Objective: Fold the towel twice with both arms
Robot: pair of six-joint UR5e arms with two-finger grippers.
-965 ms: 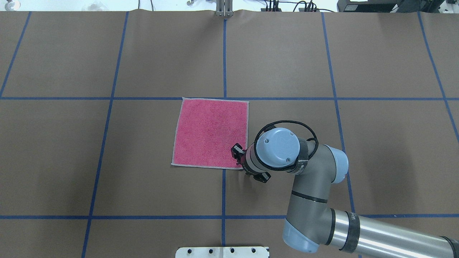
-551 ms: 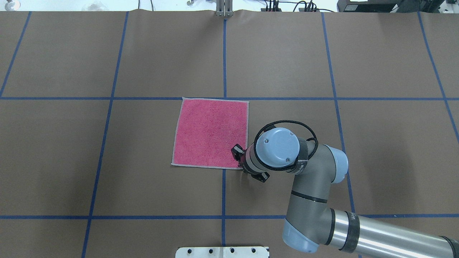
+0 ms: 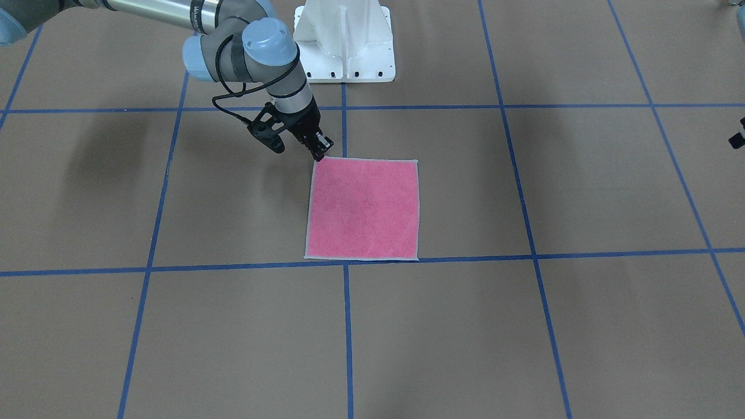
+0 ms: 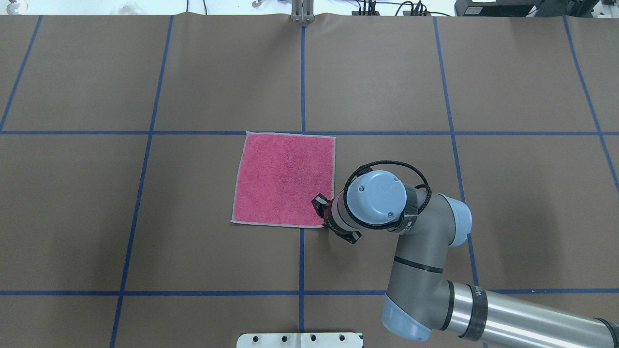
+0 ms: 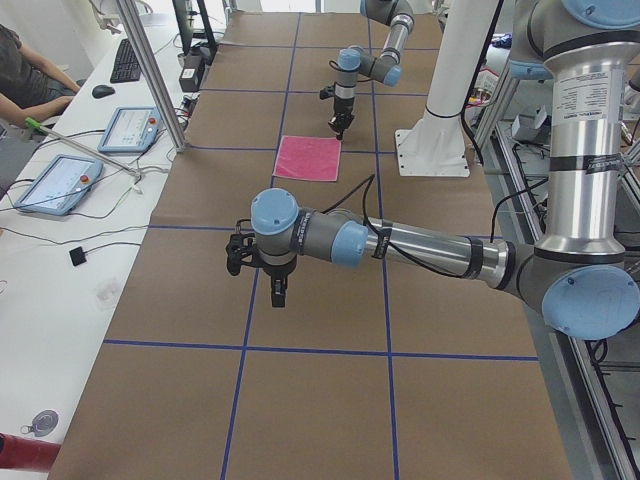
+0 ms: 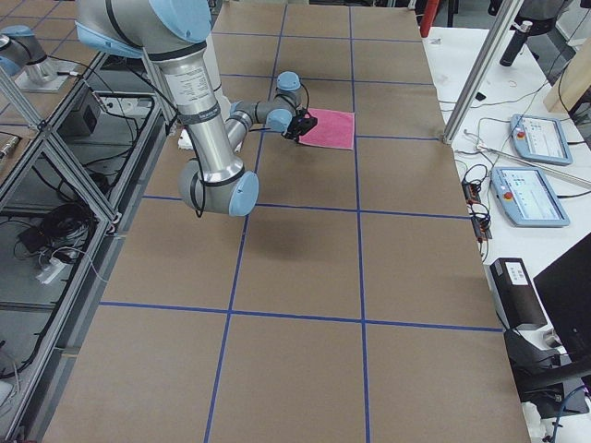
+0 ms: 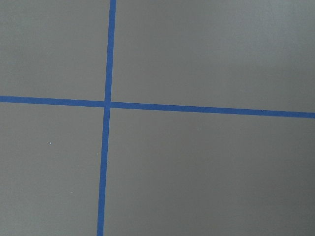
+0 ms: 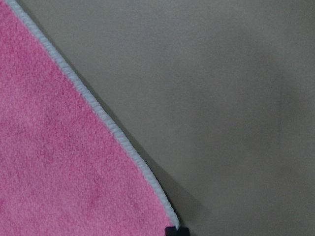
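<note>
With the small square pink terry towel [image 4: 283,179] lying flat at mid-table and the right gripper [image 3: 298,152] poised, jaws shut, at its near right corner, I judged a shallow closure could catch only edging and slip; the distant left gripper's state I could not tell.

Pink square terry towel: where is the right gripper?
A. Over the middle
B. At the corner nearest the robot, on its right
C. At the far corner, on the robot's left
B: the right gripper, fingers closed, stands at the corner of the pink square terry towel nearest the robot, on its right side.
</note>
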